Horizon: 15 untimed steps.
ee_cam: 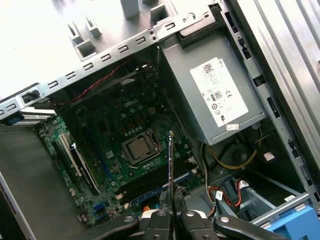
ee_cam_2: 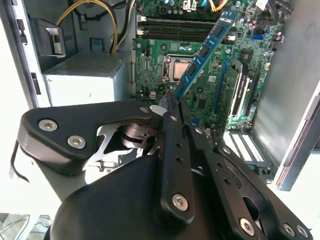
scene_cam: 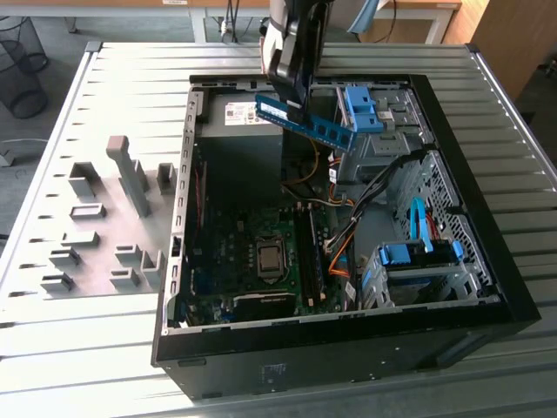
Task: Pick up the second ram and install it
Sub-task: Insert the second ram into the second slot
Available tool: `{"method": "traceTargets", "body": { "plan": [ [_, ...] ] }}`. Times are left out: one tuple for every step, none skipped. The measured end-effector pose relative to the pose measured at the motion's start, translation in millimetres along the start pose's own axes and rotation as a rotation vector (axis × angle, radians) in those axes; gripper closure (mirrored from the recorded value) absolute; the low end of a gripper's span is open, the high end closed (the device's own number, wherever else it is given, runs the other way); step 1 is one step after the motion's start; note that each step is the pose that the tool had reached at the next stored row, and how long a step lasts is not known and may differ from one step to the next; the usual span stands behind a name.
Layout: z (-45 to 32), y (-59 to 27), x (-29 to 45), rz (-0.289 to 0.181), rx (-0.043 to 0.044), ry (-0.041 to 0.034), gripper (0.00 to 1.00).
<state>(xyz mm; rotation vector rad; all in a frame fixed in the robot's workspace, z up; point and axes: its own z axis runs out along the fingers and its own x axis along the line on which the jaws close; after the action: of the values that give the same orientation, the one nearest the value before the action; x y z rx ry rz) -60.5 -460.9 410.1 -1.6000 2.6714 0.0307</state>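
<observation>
— What's under you, biggest thing first?

— The slatted metal table [scene_cam: 113,104], and on it the open computer case [scene_cam: 487,326] lying on its side, taking up most of the half toward the exterior view's right. Along the table's edge at the exterior view's left stands a grey fixture plate [scene_cam: 96,226] with upright blocks and slots.

— And inside the case?

— The green motherboard [scene_cam: 235,261] covers the floor, with the processor socket [scene_cam: 270,259] near its middle. The grey power supply [ee_cam: 220,97] with its white label sits in the case's far corner at the exterior view's left. Blue drive brackets [scene_cam: 418,254] sit along the case's side at the exterior view's right. Beside the socket run the memory slots [scene_cam: 310,252], and one already carries a dark stick; I can't tell which.

— Your claw?

— My gripper [scene_cam: 291,109] is clenched on the second ram [scene_cam: 306,122], pinching it near its middle. In the exterior view the blue stick hangs in the air above the case's far edge, tilted, touching nothing but my fingers [ee_cam_2: 172,145]. In the second wrist view the second ram reaches out slantwise over the motherboard, chips showing; in the first wrist view I see it edge-on, a thin line rising between my fingertips, over the slots
</observation>
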Motion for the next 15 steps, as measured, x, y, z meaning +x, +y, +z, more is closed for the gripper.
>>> {"method": "traceTargets", "body": {
  "plan": [
    [0.0,0.0,0.0,0.003,0.0001,0.0000,0.87],
    [0.0,0.0,0.0,0.007,0.0002,0.0000,0.87],
    [0.0,0.0,0.0,0.010,0.0003,0.0000,0.87],
    [0.0,0.0,0.0,0.013,0.0004,-0.0001,0.87],
    [0.0,0.0,0.0,0.016,0.0006,-0.0001,0.87],
    [0.0,0.0,0.0,0.019,0.0006,-0.0001,0.87],
    [0.0,0.0,0.0,0.023,0.0007,-0.0001,0.87],
    [0.0,0.0,0.0,0.026,0.0009,-0.0002,0.87],
    [0.0,0.0,0.0,0.029,0.0010,-0.0002,0.87],
    [0.0,0.0,0.0,0.032,0.0011,-0.0001,0.87],
    [0.0,0.0,0.0,0.036,0.0012,-0.0002,0.87],
    [0.0,0.0,0.0,0.039,0.0013,-0.0001,0.87],
    [0.0,0.0,0.0,0.042,0.0015,-0.0001,0.87],
    [0.0,0.0,0.0,0.046,0.0015,-0.0001,0.87],
    [0.0,0.0,0.0,0.049,0.0016,-0.0002,0.87]
  ]
}}
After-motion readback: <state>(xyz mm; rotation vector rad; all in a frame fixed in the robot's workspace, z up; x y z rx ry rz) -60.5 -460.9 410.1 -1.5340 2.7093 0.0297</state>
